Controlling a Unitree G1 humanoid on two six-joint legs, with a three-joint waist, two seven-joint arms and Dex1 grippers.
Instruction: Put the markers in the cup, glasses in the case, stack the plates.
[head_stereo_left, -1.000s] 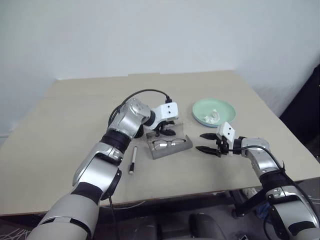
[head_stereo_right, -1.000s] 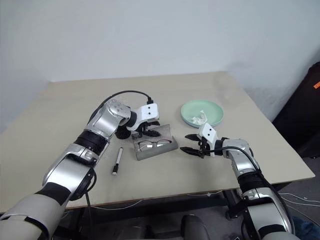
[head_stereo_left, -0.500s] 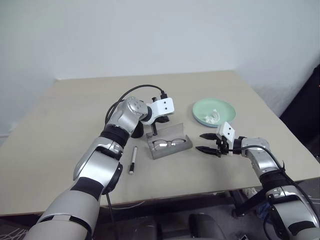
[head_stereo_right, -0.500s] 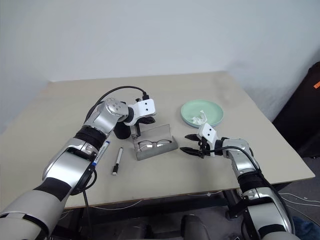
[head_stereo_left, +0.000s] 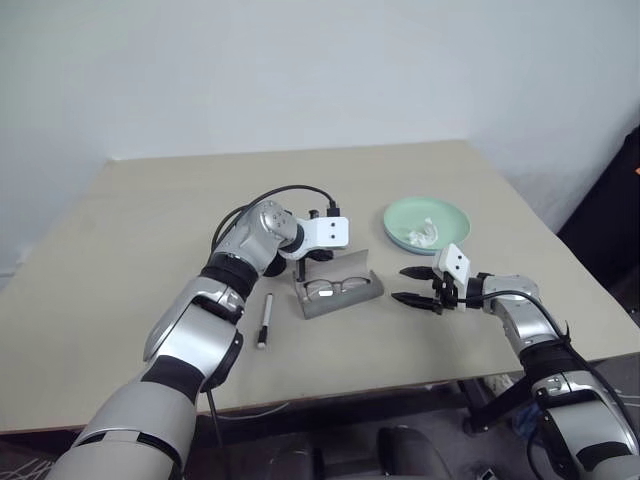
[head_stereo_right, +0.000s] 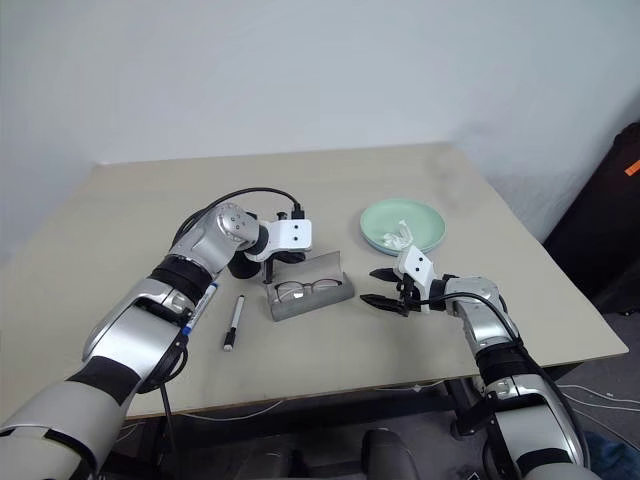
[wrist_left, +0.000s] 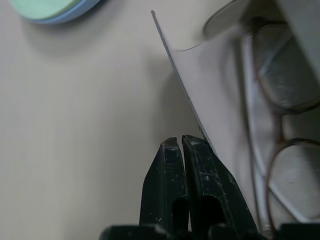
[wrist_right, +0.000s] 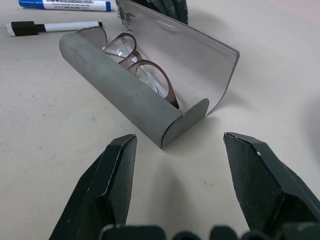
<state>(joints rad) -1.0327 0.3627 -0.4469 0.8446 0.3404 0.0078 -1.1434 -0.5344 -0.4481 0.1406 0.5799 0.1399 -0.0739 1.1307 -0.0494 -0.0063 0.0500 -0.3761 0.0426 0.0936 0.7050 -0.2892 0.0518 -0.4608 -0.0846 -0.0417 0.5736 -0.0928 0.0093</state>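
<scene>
Our left gripper (wrist_left: 181, 141) is clenched empty behind the open case (head_stereo_right: 305, 300); glasses (head_stereo_right: 300, 290) lie inside; right gripper (head_stereo_right: 378, 287) released.

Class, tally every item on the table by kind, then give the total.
Markers: 2
Plates: 2
Glasses: 1
Case: 1
Cup: 1
Scrap: 1
Total: 8
</scene>
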